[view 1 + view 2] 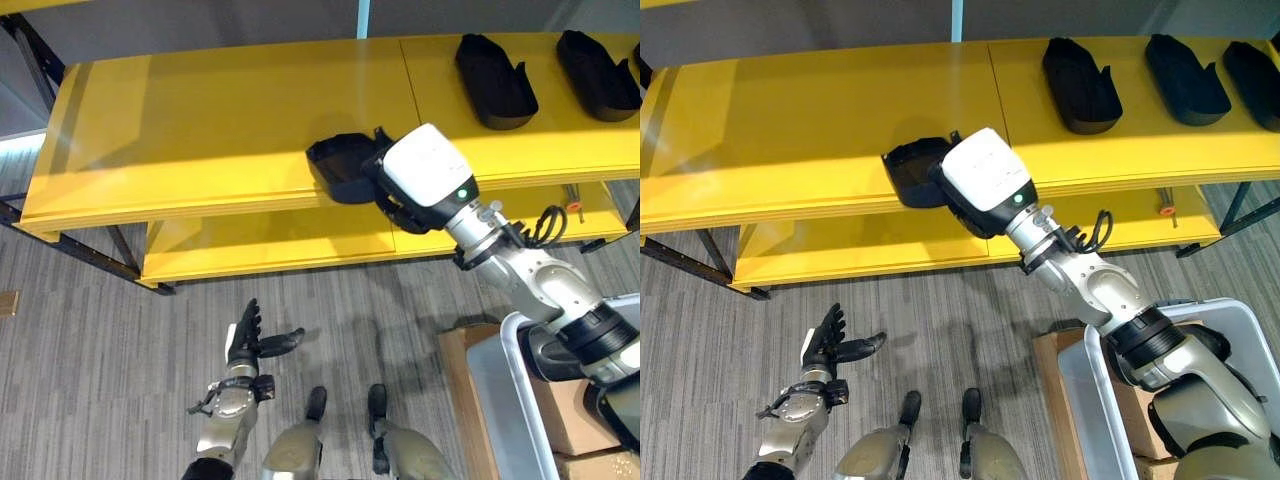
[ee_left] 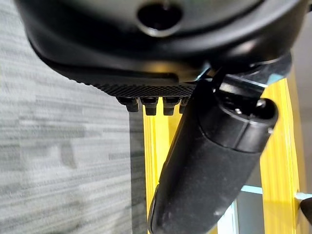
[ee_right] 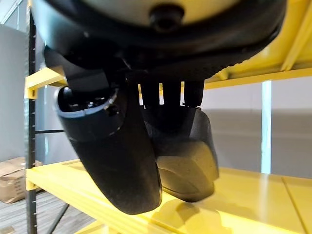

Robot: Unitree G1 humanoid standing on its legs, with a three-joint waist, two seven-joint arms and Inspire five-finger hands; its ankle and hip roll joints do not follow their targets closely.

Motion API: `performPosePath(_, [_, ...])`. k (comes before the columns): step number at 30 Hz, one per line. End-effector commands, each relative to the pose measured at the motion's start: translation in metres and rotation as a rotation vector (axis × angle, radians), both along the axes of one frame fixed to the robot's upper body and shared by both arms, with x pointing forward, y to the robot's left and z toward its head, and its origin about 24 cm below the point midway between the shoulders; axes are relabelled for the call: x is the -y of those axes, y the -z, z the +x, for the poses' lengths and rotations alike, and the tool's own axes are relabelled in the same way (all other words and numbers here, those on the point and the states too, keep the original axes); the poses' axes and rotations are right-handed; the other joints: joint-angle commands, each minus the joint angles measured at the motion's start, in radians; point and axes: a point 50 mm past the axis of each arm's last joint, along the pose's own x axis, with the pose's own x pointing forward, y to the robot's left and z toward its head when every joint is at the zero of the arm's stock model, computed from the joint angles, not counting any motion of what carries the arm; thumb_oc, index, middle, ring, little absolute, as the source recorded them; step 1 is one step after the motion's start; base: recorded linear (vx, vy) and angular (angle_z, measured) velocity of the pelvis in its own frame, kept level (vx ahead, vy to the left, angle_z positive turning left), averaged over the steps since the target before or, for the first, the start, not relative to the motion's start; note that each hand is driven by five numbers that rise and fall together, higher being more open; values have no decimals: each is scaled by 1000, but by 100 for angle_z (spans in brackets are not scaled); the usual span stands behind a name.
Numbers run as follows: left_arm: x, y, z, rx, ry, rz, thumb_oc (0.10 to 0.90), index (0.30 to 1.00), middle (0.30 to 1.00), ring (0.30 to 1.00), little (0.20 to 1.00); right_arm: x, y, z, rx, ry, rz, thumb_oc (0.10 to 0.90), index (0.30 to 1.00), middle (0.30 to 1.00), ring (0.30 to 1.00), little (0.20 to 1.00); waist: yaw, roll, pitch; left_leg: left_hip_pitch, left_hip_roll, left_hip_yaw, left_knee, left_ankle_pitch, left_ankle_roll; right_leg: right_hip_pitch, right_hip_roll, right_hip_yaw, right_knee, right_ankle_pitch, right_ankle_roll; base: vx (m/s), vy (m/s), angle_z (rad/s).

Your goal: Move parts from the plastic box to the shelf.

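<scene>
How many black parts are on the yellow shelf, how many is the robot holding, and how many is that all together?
Black parts lying on the yellow shelf: 3 (first, second, third)
Black part held by the right hand at the shelf's front edge: 1
Total black parts: 4

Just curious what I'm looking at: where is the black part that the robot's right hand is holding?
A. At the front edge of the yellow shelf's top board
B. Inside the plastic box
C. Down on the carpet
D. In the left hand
A: the right hand grips the part at the front edge of the shelf.
</scene>
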Motion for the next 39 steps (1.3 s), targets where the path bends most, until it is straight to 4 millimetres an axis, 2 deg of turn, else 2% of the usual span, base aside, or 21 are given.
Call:
performPosePath(1, [12,-5,-3,54,69,-15,900,1000,1000,1000,1000,-20,-44,-13,179,-152,132,400,300,300,300,300,-1,-14,-220,13,100,0,-9,-89,-27,-86,-38,26,97,-39,-21,66,-148,23])
performPosePath(4, [12,-5,-3,52,68,-25,900,1000,1000,1000,1000,-23,-46,-15,187,-173,132,400,300,300,300,300,2,-29,-208,-35,70,13,149,-140,-30,-68,-43,26,98,-44,-31,56,-157,12])
performPosePath(6, [13,-3,-5,44,68,-38,900,1000,1000,1000,1000,-25,-48,-16,195,-187,140,400,300,300,300,300,6,-38,-194,-100,43,41,314,-129,-37,-49,-53,20,97,-46,-40,21,-78,13])
performPosePath(7, [13,-3,-5,44,68,-37,900,1000,1000,1000,1000,-25,-48,-16,196,-187,141,400,300,300,300,300,5,-37,-194,-108,42,40,328,-136,-36,-51,-52,19,97,-46,-39,44,-74,31])
performPosePath(8, [13,-3,-5,50,67,-45,900,1000,1000,1000,1000,-28,-48,-15,194,-191,150,400,300,300,300,300,23,-40,-178,-165,6,48,471,-101,-40,-31,-58,10,98,-48,-48,42,-59,32])
performPosePath(9, [14,-2,-6,44,67,-45,900,1000,1000,1000,1000,-27,-48,-16,199,-189,156,400,300,300,300,300,27,-39,-174,-184,1,64,512,-89,-38,-23,-57,8,97,-49,-48,76,-83,30])
performPosePath(11, [13,-1,-7,41,63,-47,900,1000,1000,1000,1000,-25,-47,-15,205,-173,165,400,300,300,300,300,27,-41,-176,-227,40,139,474,-88,-25,4,-60,-6,80,-58,-47,91,-38,1])
performPosePath(12, [13,-1,-7,41,64,-47,900,1000,1000,1000,1000,-24,-47,-15,205,-172,165,400,300,300,300,300,29,-44,-176,-229,38,142,469,-78,-24,0,-63,-5,78,-51,-47,174,1,6])
performPosePath(13, [12,-1,-8,38,69,-36,900,1000,1000,1000,1000,-17,-41,-15,187,-145,178,400,300,300,300,300,35,-47,-190,-247,55,180,291,-65,-20,28,-65,-11,45,-53,-40,162,39,22])
performPosePath(17, [16,-1,-6,40,74,-21,900,1000,1000,1000,1000,-7,-35,-16,182,-114,197,400,300,300,300,300,29,-26,-196,-351,92,255,5,51,-51,101,-39,-2,6,-92,-37,248,91,45])
performPosePath(19, [11,0,-9,38,65,-14,900,1000,1000,1000,1000,-12,-32,-17,163,-129,213,400,300,300,300,300,54,-9,-220,-294,96,212,-12,78,-60,132,-34,36,0,-103,-35,257,153,1])
performPosePath(22, [9,-5,-3,60,62,0,900,1000,1000,1000,1000,-13,-30,-17,157,-127,225,400,300,300,300,300,53,-4,-248,-238,93,214,-27,100,-60,162,-47,49,-13,-120,-32,245,167,-66])
performPosePath(24, [8,-8,0,73,62,12,900,1000,1000,1000,1000,-16,-31,-16,157,-132,222,400,300,300,300,300,62,-8,-246,-219,86,214,-18,95,-50,169,-59,56,-6,-129,-27,245,175,-46])
performPosePath(25, [6,-13,5,94,53,19,900,1000,1000,1000,1000,-21,-33,-17,160,-148,213,400,300,300,300,300,76,-20,-249,-217,67,237,28,58,-30,179,-90,57,12,-137,-13,317,232,-19])
performPosePath(29, [5,-19,11,121,41,24,900,1000,1000,1000,1000,-32,-34,-14,158,-167,206,400,300,300,300,300,96,-32,-253,-214,48,262,70,10,-3,163,-125,77,53,-126,10,209,179,-23])
performPosePath(31, [7,-22,16,136,47,25,900,1000,1000,1000,1000,-40,-34,-13,153,-182,207,400,300,300,300,300,105,-36,-250,-216,34,279,121,-39,17,122,-150,78,164,-103,43,193,173,-44])
performPosePath(33, [8,-26,19,148,63,36,900,1000,1000,1000,1000,-43,-32,-12,145,-184,207,400,300,300,300,300,104,-33,-238,-209,27,275,145,-63,32,70,-151,85,305,-28,65,125,107,-2])
performPosePath(34, [8,-26,19,148,63,36,900,1000,1000,1000,1000,-43,-32,-12,145,-185,208,400,300,300,300,300,106,-34,-240,-215,28,277,149,-65,33,62,-150,88,314,-31,65,143,137,8])
performPosePath(35, [7,-29,21,157,82,52,900,1000,1000,1000,1000,-43,-29,-13,135,-183,209,400,300,300,300,300,91,-23,-221,-188,23,262,162,-86,48,5,-145,89,444,60,83,130,126,10])
performPosePath(37, [7,-30,22,154,103,75,900,1000,1000,1000,1000,-43,-30,-13,142,-182,204,400,300,300,300,300,74,-6,-207,-164,28,245,159,-97,55,-48,-125,96,534,74,83,156,120,15])
performPosePath(39, [2,-30,21,149,101,93,900,1000,1000,1000,1000,-44,-29,-14,137,-184,206,400,300,300,300,300,65,6,-203,-127,41,251,144,-111,56,-92,-178,45,521,48,61,174,41,16])
